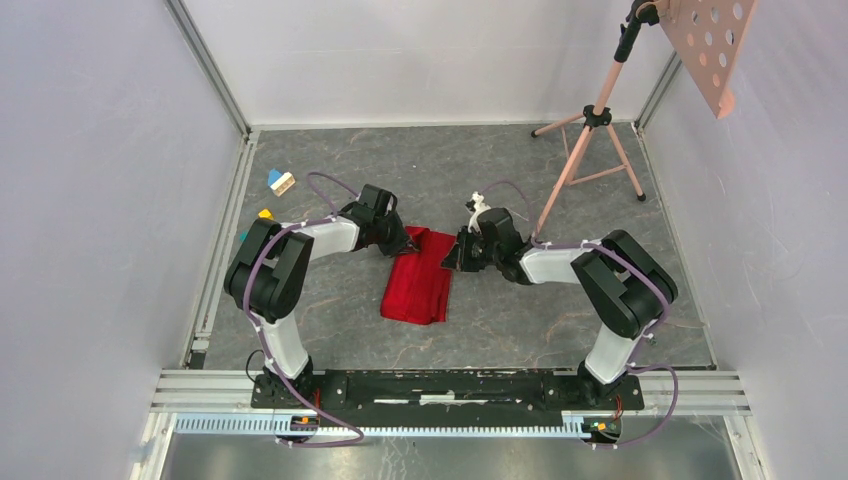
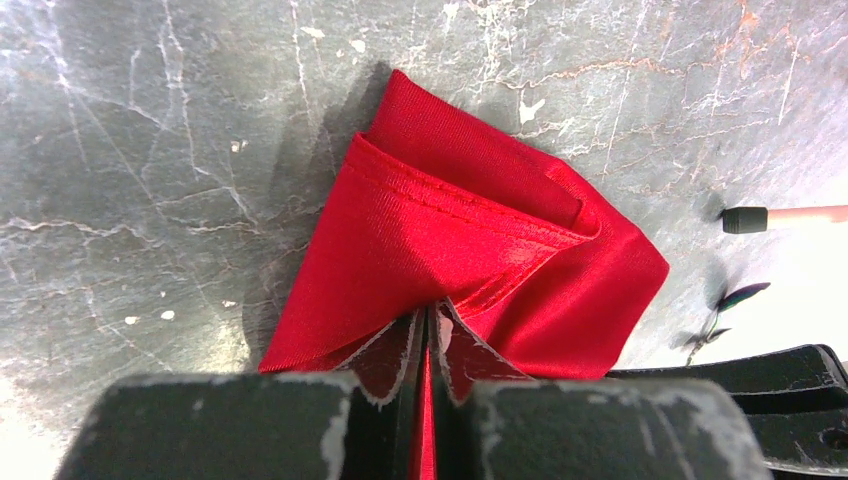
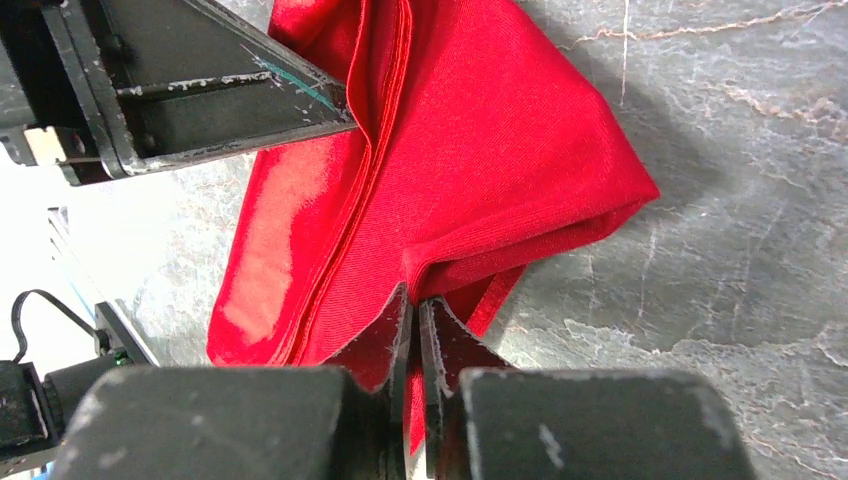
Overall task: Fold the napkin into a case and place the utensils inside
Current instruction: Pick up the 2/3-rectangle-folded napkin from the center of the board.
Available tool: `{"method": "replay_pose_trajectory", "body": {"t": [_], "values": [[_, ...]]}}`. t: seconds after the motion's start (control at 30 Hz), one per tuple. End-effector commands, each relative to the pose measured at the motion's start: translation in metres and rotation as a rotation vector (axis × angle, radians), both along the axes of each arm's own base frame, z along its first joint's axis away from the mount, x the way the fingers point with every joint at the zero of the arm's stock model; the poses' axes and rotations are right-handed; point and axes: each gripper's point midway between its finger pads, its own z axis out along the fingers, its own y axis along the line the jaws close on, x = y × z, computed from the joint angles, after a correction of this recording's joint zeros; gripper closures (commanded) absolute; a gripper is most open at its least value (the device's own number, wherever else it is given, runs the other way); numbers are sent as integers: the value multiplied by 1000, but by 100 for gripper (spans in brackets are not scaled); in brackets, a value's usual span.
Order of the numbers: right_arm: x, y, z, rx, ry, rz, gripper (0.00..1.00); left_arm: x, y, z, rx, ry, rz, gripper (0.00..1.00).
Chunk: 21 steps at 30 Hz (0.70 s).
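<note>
We see the napkin (image 1: 418, 280) in the middle of the grey marbled worktop (image 1: 520, 320), between the left arm (image 1: 300, 245) and the right arm (image 1: 590, 265). It is folded into a longish, layered strip. Its near end lies flat and points toward the arm bases, and its far end is gathered up where both arms reach it.

The left jaws are clenched on the far left corner of the cloth. In the left wrist view a thin red layer runs down between the two closed tips, and the napkin (image 2: 480, 230) spreads away from them in a rumpled, folded wedge with a stitched hem showing.

The right jaws are clenched on the far right edge. In the right wrist view the tips pinch a small pucker of the napkin (image 3: 470, 170), and the stacked layers fall away to the left, under the other arm's black finger.

Well apart from the cloth, small toy blocks (image 1: 281, 182) lie at the far left of the worktop. A pink tripod (image 1: 590, 150) stands at the far right.
</note>
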Motion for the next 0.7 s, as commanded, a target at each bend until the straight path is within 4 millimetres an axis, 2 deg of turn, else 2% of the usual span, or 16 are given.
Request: {"method": "replay_pose_trajectory", "body": {"t": [0.0, 0.07, 0.17, 0.33, 0.4, 0.5, 0.67], "values": [[4, 9, 36, 119, -95, 47, 89, -8, 16, -5, 83, 27, -4, 92], [5, 8, 36, 122, -92, 47, 85, -7, 16, -2, 92, 18, -14, 91], [3, 3, 32, 121, -79, 56, 72, -5, 14, 11, 93, -6, -49, 85], [4, -26, 25, 49, -92, 49, 50, -8, 6, 57, 66, -89, -114, 55], [2, -37, 28, 31, -117, 63, 43, -15, 4, 73, 77, -105, -148, 46], [-4, -52, 31, -21, -149, 92, 33, -37, -2, 89, 154, -120, -222, 38], [-14, -81, 32, -70, -178, 83, 23, -104, -36, 94, 328, -129, -399, 33]]}}
